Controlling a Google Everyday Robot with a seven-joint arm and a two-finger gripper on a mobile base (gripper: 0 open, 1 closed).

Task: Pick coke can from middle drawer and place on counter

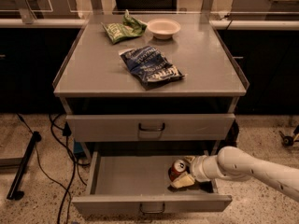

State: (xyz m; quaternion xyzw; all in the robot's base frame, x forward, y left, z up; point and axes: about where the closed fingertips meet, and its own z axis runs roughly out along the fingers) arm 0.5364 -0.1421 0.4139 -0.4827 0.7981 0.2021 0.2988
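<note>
The coke can (177, 167), red with a silver top, stands tilted at the right end of the open middle drawer (126, 178), which is pulled out low at the front. My gripper (181, 171) reaches in from the right on a white arm. Its pale fingers (182, 181) sit on either side of the can, one in front and one behind, and stand open around it. The can rests on the drawer floor. The counter (98, 73) is the broad grey cabinet top above.
On the counter lie a dark blue chip bag (152, 66), a green bag (122, 29) and a white bowl (163, 28). A shut drawer (149, 126) sits above the open one. Cables (60, 139) and a black pole (23, 164) lie on the floor at left.
</note>
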